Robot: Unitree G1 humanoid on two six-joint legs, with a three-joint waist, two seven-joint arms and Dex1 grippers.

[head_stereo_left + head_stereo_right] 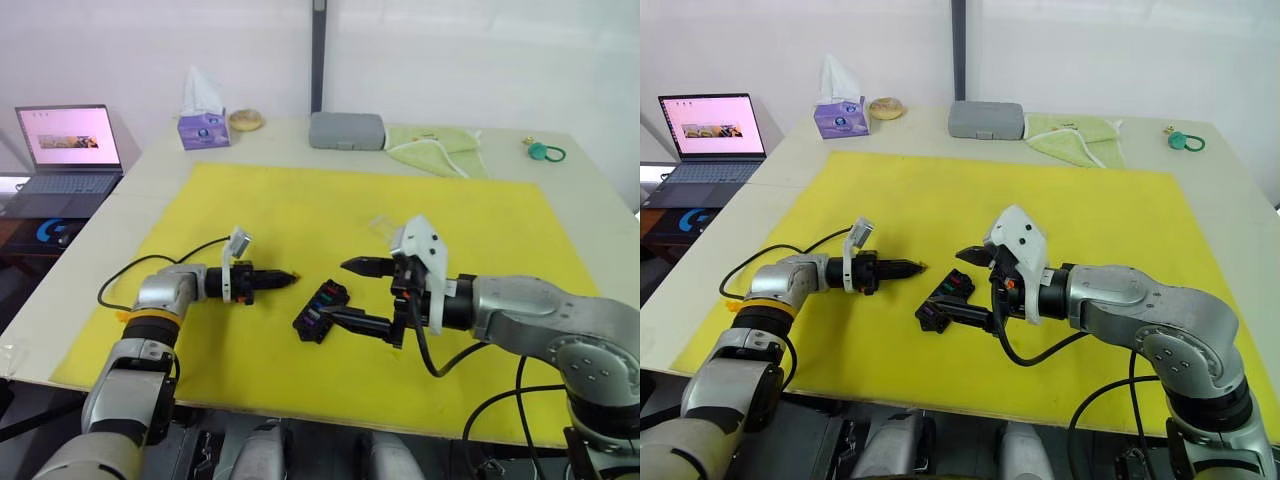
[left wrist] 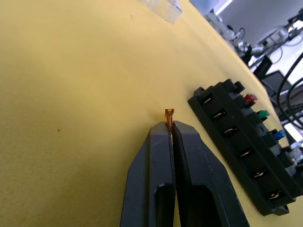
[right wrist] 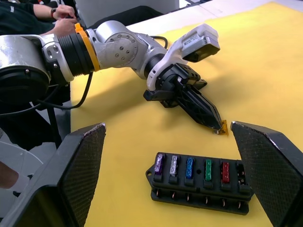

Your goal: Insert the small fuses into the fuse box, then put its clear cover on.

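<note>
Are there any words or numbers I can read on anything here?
None can be read.
Open grey laptop: its screen shows a picture and lines, too small to read.
Purple tissue box: print too blurred to read.
Black plastic fuse box: no lettering visible.

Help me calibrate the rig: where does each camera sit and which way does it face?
Head eyes: look forward and down over both arms at the yellow mat.
Left wrist: looks along the left gripper, shut on the orange fuse, beside the fuse box.
Right wrist: between the open right gripper fingers.
All share the fuse box.
</note>
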